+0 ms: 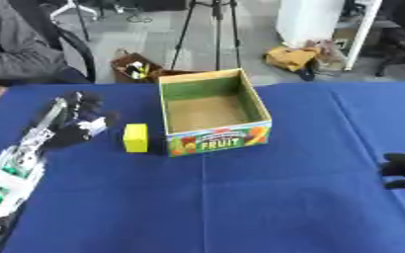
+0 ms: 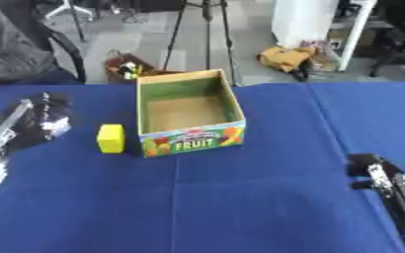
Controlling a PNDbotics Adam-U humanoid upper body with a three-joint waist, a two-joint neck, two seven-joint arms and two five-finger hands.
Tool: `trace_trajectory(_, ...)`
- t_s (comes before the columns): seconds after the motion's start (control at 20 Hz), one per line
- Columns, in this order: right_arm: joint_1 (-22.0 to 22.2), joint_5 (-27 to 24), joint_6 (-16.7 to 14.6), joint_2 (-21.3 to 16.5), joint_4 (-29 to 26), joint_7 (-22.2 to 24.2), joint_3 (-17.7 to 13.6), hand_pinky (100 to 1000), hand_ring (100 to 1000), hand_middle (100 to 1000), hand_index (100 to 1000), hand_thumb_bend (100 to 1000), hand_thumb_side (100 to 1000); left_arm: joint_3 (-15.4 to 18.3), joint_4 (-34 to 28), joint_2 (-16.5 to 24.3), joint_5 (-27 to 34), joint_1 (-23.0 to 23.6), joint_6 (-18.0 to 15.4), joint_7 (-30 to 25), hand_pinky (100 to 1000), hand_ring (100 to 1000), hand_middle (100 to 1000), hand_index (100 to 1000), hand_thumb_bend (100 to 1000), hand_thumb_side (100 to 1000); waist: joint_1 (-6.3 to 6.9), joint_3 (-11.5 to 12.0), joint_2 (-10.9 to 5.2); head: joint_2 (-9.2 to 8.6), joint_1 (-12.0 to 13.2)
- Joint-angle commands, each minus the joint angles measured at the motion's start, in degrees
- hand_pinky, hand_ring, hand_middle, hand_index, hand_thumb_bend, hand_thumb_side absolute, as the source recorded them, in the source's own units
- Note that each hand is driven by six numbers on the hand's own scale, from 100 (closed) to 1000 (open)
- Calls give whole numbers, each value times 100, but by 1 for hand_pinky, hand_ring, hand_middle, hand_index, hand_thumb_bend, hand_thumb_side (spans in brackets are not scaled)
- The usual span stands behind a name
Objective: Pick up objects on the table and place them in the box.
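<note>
**A:** What did the left eye view show?

**B:** A cardboard box [image 1: 213, 112] stood open on the blue tablecloth [image 1: 240, 197], its walls green inside, its floor plain brown, its front printed with fruit and the word FRUIT; a small yellow block [image 1: 135, 137], rectangular and smooth-sided, lay just beside the box's left wall, apart from it; the left hand [image 1: 78, 123], black with silver links up the arm, hovered near the block's left side, fingers relaxed and spread, holding nothing; cloth lay bare between hand and block.

**A:** And the right hand?

**B:** It [image 1: 403, 170] showed at the right edge, well apart from the box; whether its dark fingers were curled, I could not tell.

**A:** The right eye view?

**B:** The same scene; the box's rim stood square and open to the top; a wide stretch of creased cloth ran in front of the box to the near edge; the right arm came in from the lower right corner.
</note>
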Motion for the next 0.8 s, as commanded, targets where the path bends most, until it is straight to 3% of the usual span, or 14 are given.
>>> trace_trajectory(0.05, -65, -12, -3, -130, -51, 22, -18, 619, 709, 636, 784, 100, 992, -114, 101, 369, -814, -267, 11, -395, 735, 713, 682, 782, 662, 482, 4, -5, -91, -2, 22)
trace_trajectory(0.15, -57, -12, -2, -128, -49, 23, -18, 619, 709, 636, 783, 100, 992, -99, 198, 317, -1953, -450, -116, -750, 738, 711, 683, 792, 676, 474, 0, -4, -97, 2, 26)
trace_trajectory(0.3, -47, -10, -2, -126, -46, 28, -14, 619, 709, 636, 783, 100, 992, -135, 422, 256, -3062, -723, -313, -1076, 741, 708, 683, 801, 688, 467, -6, -2, -104, 9, 32)
trace_trajectory(0.8, -37, -13, -3, -114, -43, 41, -2, 618, 709, 636, 783, 100, 991, -485, 1320, -27, -4271, -1534, -766, -1468, 736, 687, 664, 811, 683, 440, -28, -14, -104, 31, 54)
